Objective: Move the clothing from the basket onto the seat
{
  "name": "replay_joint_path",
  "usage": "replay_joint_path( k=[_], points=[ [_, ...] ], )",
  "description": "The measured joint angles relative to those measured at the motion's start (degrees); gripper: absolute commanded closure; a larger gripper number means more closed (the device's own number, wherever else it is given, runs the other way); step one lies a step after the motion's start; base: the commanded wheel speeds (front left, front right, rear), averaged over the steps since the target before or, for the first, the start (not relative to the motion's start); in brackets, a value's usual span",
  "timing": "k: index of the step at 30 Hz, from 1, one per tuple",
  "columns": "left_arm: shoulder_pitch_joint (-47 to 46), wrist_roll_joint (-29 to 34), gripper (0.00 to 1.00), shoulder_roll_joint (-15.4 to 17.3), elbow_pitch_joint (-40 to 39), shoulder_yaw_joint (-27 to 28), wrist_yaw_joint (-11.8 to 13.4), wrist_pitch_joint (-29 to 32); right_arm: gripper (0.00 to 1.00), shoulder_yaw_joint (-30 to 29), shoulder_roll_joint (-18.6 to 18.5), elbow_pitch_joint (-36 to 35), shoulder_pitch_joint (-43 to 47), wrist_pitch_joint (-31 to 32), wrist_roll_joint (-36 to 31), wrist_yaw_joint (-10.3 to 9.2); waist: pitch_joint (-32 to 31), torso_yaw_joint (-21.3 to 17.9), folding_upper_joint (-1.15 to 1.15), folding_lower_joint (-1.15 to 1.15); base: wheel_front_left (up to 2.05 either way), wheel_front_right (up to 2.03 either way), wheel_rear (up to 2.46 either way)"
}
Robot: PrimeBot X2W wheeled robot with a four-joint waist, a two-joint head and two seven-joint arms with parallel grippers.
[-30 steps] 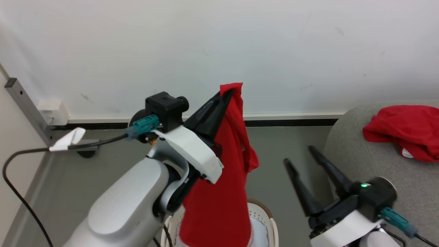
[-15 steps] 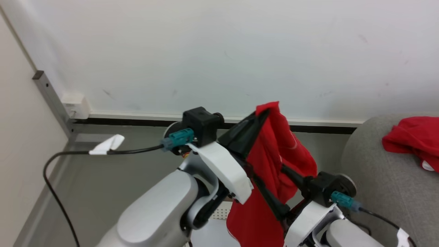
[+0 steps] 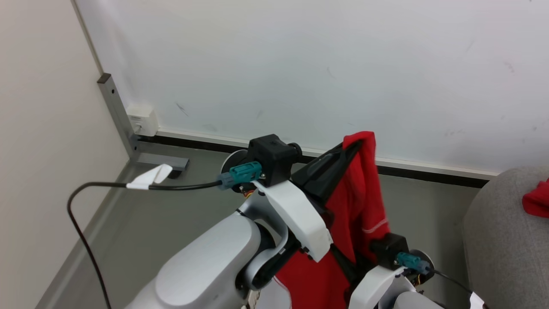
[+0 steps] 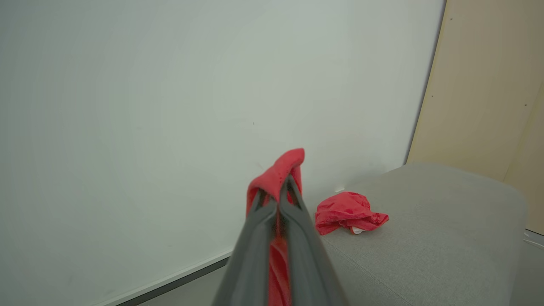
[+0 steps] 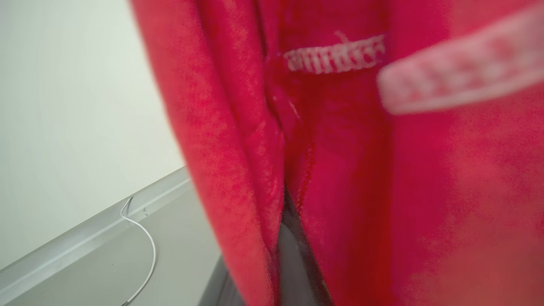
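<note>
So the job looks about halfway by the visible count: one red jersey [image 4: 349,211] is already dumped in a crumpled heap on the seat [image 4: 429,246], lying close to its rounded edge, and a second jersey [image 3: 364,206] is up in the air, well short of the seat. The left pincer [image 4: 283,189] is clamped tight on a bunched fold of that one. In the left wrist view the two dark fingers are pressed together, with red cloth squeezed between them and poking out over the tips. From there the jersey hangs straight down in a long limp drape, so it's clearly thin, floppy sports fabric with no stiffness at all. The right pincer [image 5: 295,250] is shoved right into the hanging part, and the close view is just blurry red knit with a short white stitched bar and a pale striped band across it. Its fingers are almost shut, but whether they're pinched on anything can't be made out, because the cloth hides them. The seat reads as a coarse grey weave, padded and soft cornered, which should hold the cloth where it lands. What's left, as a guess: carry the hanging jersey over to the seat and let go. Whether more clothing is waiting in the basket can't be judged from these views.
</note>
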Motion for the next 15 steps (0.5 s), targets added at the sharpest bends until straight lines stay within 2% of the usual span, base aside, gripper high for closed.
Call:
replay_joint_path(
  k=[10, 15],
  points=[
    [0.77, -0.44, 1.00, 1.51, 0.55, 1.08, 1.01, -0.51, 1.00, -3.00, -0.98, -4.14, 0.18, -0.10, 0.19, 0.00, -0.07, -1.32, 0.00, 0.00, 0.00, 0.00, 0.00],
    [2.13, -1.23, 1.00, 2.93, 1.96, 1.86, 1.75, -0.57, 1.00, -6.72, -2.20, -9.54, 2.58, -0.14, -0.42, 0.00, 0.10, -2.69, 0.00, 0.00, 0.00, 0.00, 0.00]
  ],
)
